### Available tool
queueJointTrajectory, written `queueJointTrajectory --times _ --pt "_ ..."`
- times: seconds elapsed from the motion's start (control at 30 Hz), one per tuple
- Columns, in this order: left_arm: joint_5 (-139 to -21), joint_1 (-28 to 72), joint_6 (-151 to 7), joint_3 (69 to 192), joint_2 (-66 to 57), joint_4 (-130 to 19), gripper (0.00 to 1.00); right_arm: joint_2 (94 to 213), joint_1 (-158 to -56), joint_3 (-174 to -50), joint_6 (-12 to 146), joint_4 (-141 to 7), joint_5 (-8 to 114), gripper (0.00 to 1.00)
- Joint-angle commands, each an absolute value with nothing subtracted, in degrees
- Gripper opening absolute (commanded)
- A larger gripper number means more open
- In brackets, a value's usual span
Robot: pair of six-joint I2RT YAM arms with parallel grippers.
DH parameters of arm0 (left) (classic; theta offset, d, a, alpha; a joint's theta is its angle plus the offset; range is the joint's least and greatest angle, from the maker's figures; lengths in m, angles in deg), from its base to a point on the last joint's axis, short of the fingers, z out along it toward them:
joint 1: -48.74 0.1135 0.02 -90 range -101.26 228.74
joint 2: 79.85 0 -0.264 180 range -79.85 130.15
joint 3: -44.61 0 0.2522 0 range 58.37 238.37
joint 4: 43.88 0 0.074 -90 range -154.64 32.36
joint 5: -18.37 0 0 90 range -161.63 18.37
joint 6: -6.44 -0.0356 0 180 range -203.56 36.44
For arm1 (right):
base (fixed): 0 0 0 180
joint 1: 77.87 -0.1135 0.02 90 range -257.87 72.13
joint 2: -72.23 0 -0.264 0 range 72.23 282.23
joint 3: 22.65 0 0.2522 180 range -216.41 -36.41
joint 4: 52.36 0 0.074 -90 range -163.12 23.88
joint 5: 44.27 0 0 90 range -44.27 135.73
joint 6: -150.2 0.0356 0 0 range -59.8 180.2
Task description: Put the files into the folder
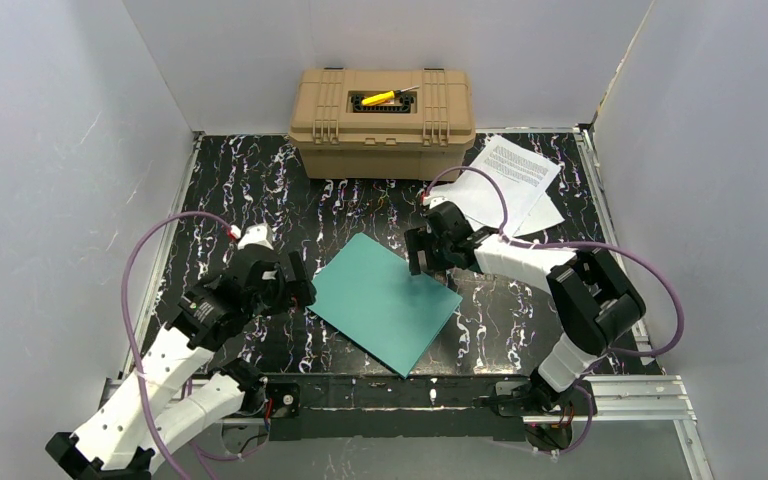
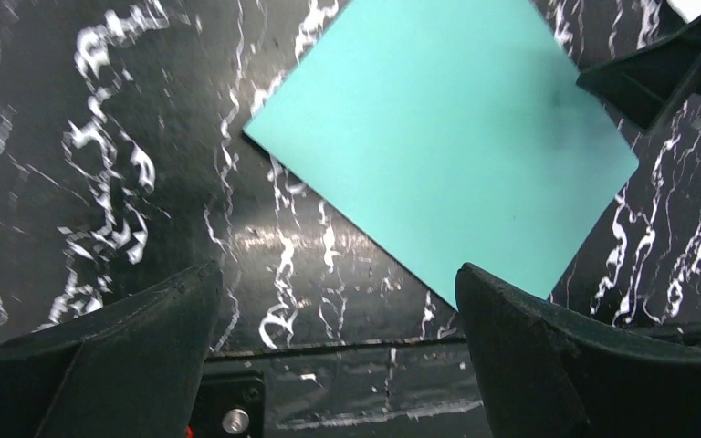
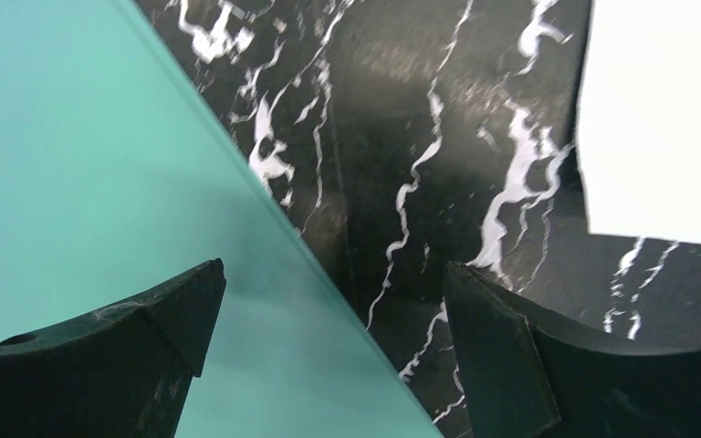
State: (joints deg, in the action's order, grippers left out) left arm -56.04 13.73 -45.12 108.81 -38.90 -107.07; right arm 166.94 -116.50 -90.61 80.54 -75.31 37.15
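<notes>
The teal folder [image 1: 385, 298] lies closed and flat in the middle of the black marbled table. It also shows in the left wrist view [image 2: 447, 146] and the right wrist view [image 3: 82, 182]. The files, two white printed sheets [image 1: 508, 180], lie overlapping at the back right, and a white corner shows in the right wrist view [image 3: 662, 119]. My right gripper [image 1: 427, 268] is open and hangs over the folder's right edge, one finger over the folder, the other over the table. My left gripper [image 1: 305, 285] is open and empty, just left of the folder.
A tan hard case [image 1: 382, 122] stands at the back centre with a yellow tool [image 1: 380, 97] in its lid recess. White walls close the table at the left, back and right. A metal rail [image 1: 600, 395] runs along the near edge.
</notes>
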Motion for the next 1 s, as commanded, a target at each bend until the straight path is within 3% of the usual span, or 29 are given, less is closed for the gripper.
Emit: queueJointTrajectory --times 0.0,0.5,0.97 --pt "-63.57 13.58 -37.59 105.28 -37.09 -109.09 0.98 163.69 -116.46 -87.8 80.32 -74.77 44.08 0.99" --pt "-79.91 13.58 -28.71 91.91 -27.42 -92.78 0.98 159.36 -116.45 -77.73 79.65 -72.16 52.02 0.99" --pt "-86.4 13.49 -30.1 91.23 -10.38 -75.69 0.98 148.52 -116.62 -62.66 86.87 -63.84 58.32 0.99"
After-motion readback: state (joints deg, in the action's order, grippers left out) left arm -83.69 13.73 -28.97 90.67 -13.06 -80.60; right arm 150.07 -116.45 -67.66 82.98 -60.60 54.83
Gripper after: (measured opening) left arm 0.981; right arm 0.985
